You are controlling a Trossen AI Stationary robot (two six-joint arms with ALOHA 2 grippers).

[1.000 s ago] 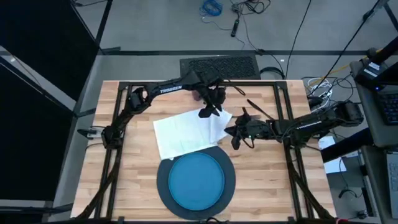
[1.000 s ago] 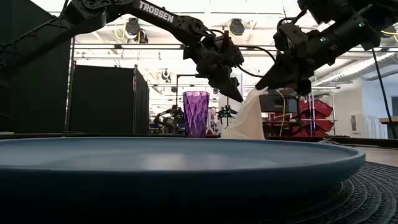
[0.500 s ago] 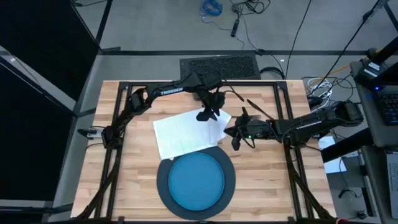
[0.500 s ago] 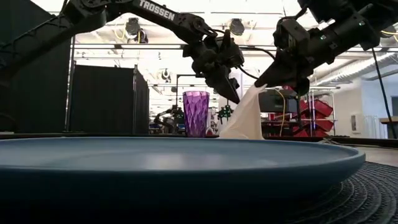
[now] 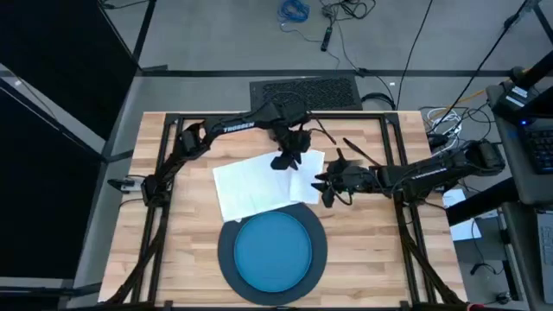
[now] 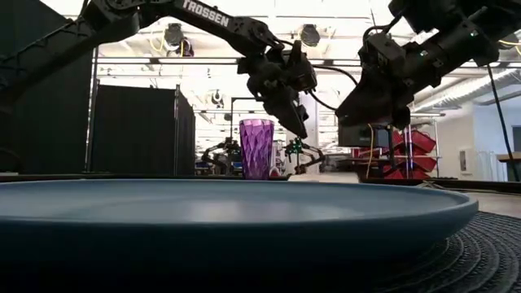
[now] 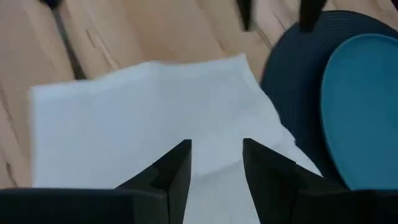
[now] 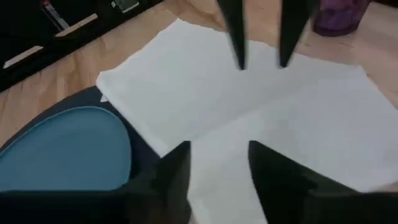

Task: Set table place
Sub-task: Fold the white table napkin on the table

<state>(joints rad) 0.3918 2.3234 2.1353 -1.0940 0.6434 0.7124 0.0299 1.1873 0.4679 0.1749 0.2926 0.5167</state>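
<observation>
The table (image 5: 186, 238) is a wide top of pale wooden planks inside a black metal frame. On its left-middle part lies the napkin (image 5: 259, 183), a white cloth sheet spread flat with soft creases and one overlapping layer; its near edge laps onto the charger (image 5: 230, 257). The charger is a big round dark grey disc with a ribbed, woven-looking surface, and a smooth round blue plate (image 5: 272, 250) sits centred on it. The left gripper (image 5: 286, 161) hangs just above the napkin's far right part, its two dark tapered fingers (image 7: 176, 167) apart and holding nothing. Behind it stands the cup (image 6: 257, 148), a small faceted purple tumbler, upright. The right gripper (image 5: 322, 183) hovers over the napkin's right edge, fingers (image 8: 172, 169) likewise spread and empty.
</observation>
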